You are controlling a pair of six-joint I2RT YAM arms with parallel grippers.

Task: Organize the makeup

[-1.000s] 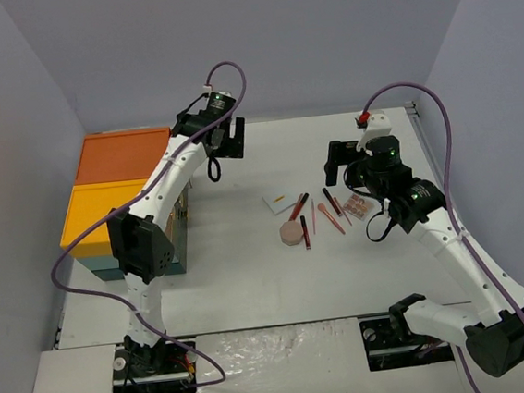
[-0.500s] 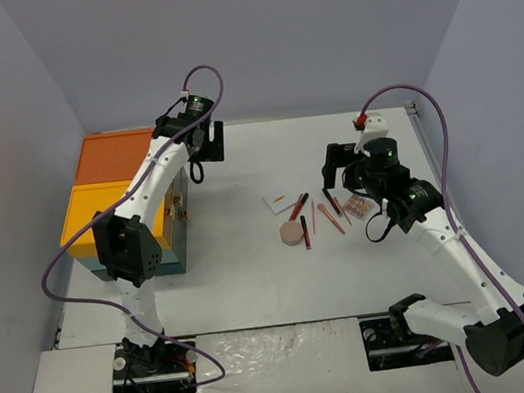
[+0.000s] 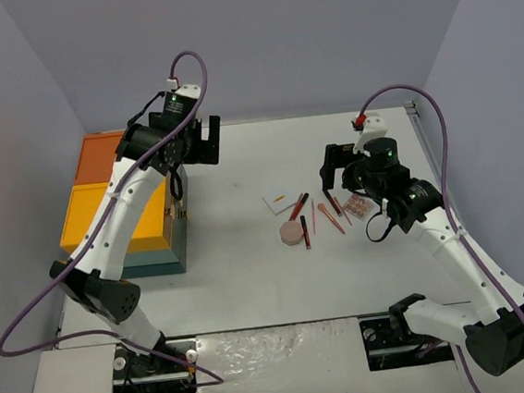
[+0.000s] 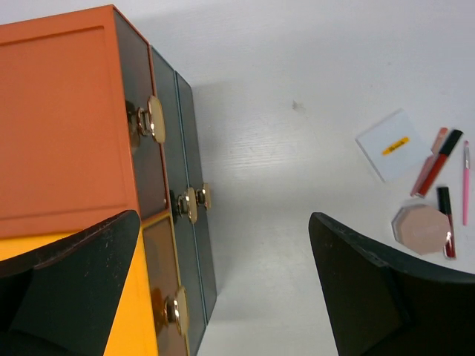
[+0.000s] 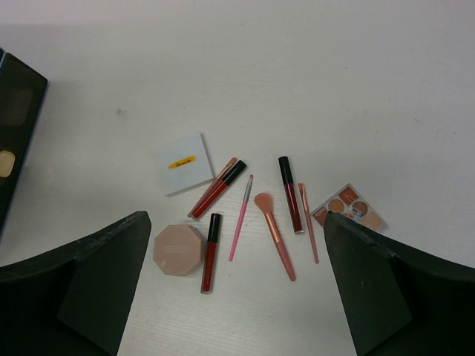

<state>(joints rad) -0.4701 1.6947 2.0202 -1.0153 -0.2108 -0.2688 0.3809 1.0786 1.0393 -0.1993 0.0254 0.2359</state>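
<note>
Matt panels, shiny trim
The box (image 4: 59, 126) has matt orange panels and polished gold metal knobs (image 4: 154, 119) (mirror-bright); the table (image 5: 334, 89) is matt white, faintly grained; the lip-gloss tubes (image 5: 289, 194) look glossy plastic.

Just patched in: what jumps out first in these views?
The box with orange and yellow tops, at the table's left edge, dominates. Right of centre lies a tight scatter of makeup: white card, pink octagonal compact, palette, brushes and tubes. The right gripper hovers open above it.
</note>
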